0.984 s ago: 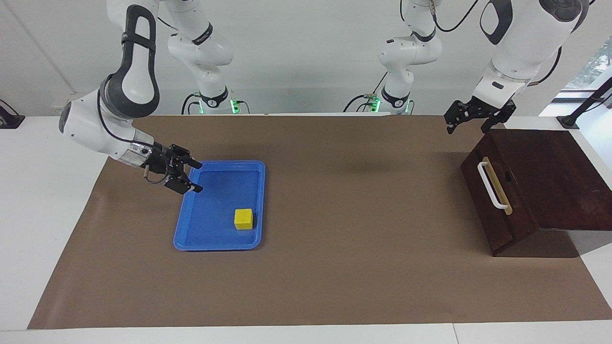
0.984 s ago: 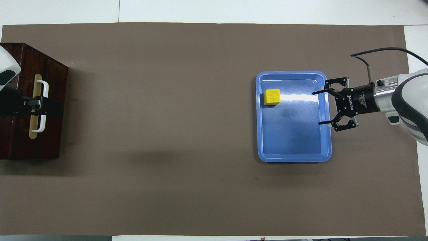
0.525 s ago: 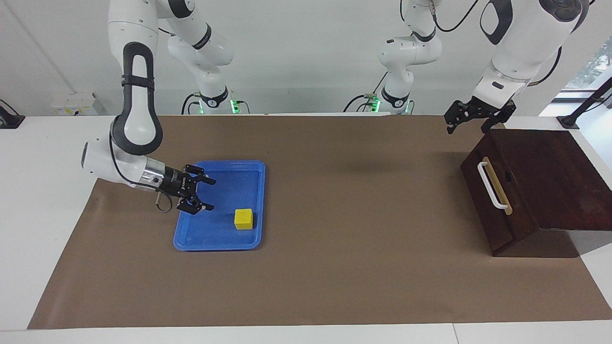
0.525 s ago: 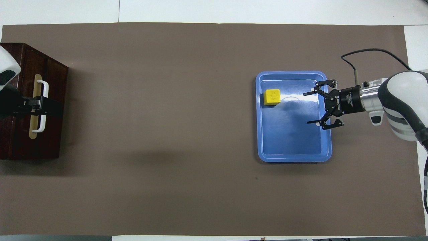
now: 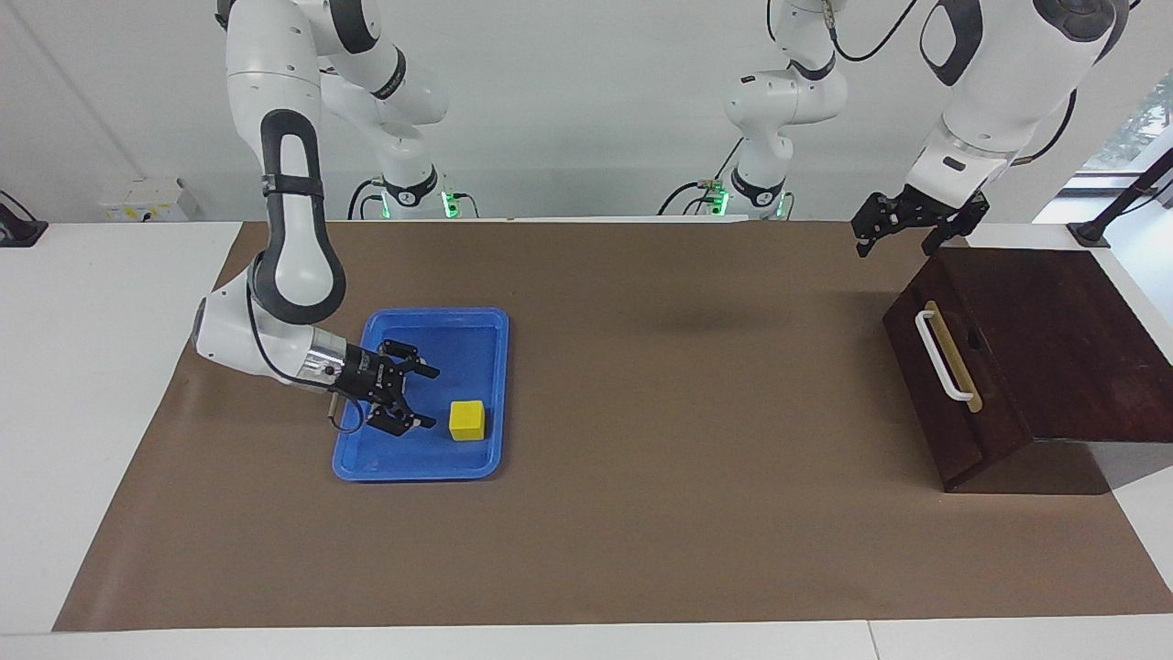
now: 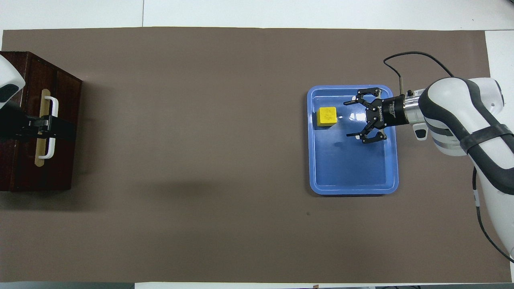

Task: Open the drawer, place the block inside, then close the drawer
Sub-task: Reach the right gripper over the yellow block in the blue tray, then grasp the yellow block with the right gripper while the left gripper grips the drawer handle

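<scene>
Fingers (image 5: 423, 372) of the right gripper (image 5: 429, 397) spread apart, low inside the flat blue plastic tray (image 5: 486, 328), tips aimed at the small bright yellow cube (image 5: 466, 420) and stopping just short of it, nothing between them. In the overhead view, same right gripper (image 6: 350, 119) at 3 o'clock of the cube (image 6: 326, 116), near but apart. Cube resting flat on the tray (image 6: 353, 184) floor, close to the tray's wall toward the left arm's end of the worktop (image 5: 641, 513), itself covered in brown paper.

Left gripper (image 5: 897, 241) held in the air over the middle of the handle side of the low dark brown wooden box (image 5: 1054, 312), fingers (image 5: 862, 240) apart, touching nothing. Dark wooden drawer front (image 5: 944, 394) flush with the box, shut, its white bar handle (image 5: 942, 356) on a brass strip untouched. Box at the left arm's end of the worktop, well apart from the tray, at about 3 o'clock of it in the facing view.
</scene>
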Controlling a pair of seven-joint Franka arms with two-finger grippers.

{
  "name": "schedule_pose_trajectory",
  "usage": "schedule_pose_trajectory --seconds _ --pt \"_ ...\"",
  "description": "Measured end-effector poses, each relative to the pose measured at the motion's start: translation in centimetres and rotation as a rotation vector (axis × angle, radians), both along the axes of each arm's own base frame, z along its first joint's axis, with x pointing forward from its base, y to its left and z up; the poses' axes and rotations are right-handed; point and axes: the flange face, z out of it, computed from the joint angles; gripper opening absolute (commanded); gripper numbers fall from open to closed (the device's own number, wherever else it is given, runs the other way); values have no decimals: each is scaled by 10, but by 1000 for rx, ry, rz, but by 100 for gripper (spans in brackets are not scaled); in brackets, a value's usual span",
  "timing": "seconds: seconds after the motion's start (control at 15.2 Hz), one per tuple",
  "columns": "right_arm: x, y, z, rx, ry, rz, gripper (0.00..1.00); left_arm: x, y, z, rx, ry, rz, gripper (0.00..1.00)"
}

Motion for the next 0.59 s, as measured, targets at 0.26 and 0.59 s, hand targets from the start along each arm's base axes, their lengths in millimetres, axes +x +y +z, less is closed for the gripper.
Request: schedule_pose_trajectory --seconds 0.26,0.59 --pt "5 14 -14 -14 -2 2 100 0 0 0 0 0 0 100" --pt "13 20 -17 -17 -13 8 100 0 0 0 0 0 0 100"
